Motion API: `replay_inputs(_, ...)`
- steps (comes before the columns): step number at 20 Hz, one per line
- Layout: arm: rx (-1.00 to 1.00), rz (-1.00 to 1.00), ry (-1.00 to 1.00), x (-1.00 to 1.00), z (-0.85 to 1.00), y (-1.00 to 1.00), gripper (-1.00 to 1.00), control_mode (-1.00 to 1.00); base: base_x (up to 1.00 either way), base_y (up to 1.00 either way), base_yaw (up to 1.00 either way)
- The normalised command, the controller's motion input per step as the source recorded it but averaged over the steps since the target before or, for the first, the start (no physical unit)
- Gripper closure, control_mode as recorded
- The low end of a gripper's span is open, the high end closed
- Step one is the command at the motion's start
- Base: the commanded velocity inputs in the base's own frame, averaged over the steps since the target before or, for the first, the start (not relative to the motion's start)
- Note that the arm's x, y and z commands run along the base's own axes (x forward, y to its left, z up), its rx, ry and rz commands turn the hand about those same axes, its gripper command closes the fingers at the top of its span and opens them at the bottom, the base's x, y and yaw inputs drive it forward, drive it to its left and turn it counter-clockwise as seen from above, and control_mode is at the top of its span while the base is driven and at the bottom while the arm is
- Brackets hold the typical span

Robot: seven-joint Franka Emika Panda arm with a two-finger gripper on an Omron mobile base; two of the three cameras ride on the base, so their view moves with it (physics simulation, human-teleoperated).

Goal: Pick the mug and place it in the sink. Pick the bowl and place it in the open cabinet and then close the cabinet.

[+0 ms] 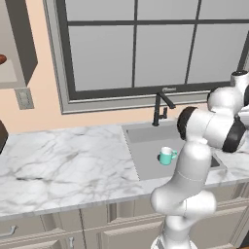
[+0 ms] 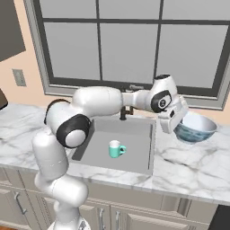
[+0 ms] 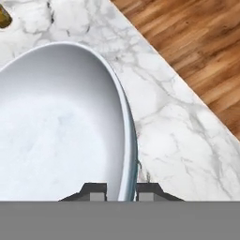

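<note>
The teal-green mug (image 1: 168, 156) (image 2: 117, 149) stands upright on the floor of the grey sink (image 1: 146, 160) (image 2: 134, 130). On the marble counter right of the sink is the bowl (image 2: 196, 127) (image 3: 61, 126), white inside with a blue pattern outside. My gripper (image 2: 176, 127) (image 3: 123, 191) is at the bowl's left rim, shut on it, with one finger inside the rim and one outside. I cannot tell whether the bowl rests on the counter or hangs just above it. The open cabinet (image 1: 17, 46) hangs on the wall at the far left, its light inner shelf showing.
A black faucet (image 1: 160, 109) rises behind the sink, below a large window (image 1: 146, 44). An outlet (image 1: 24, 98) sits on the wall under the cabinet. Marble counter (image 1: 63, 160) stretches left of the sink. The counter's front edge and wooden floor (image 3: 197, 51) lie past the bowl.
</note>
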Motion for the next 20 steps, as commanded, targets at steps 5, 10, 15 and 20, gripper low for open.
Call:
replay_inputs(5, -0.13, 0.40, 0.00, -0.63, 0.92, 0.54, 1.00, -1.00, 0.00, 0.00, 0.00)
replay_inputs(10, 0.00, 0.35, 0.00, -0.52, 0.62, 0.59, 1.00, -1.00, 0.00, 0.00, 0.00)
replay_inputs(15, 0.04, 0.30, 0.00, -0.26, 0.35, 0.74, 1.00, -1.00, 0.00, 0.00, 0.00)
replay_inputs(20, 0.08, 0.26, 0.00, -0.15, 0.42, 0.86, 1.00, -1.00, 0.00, 0.00, 0.00)
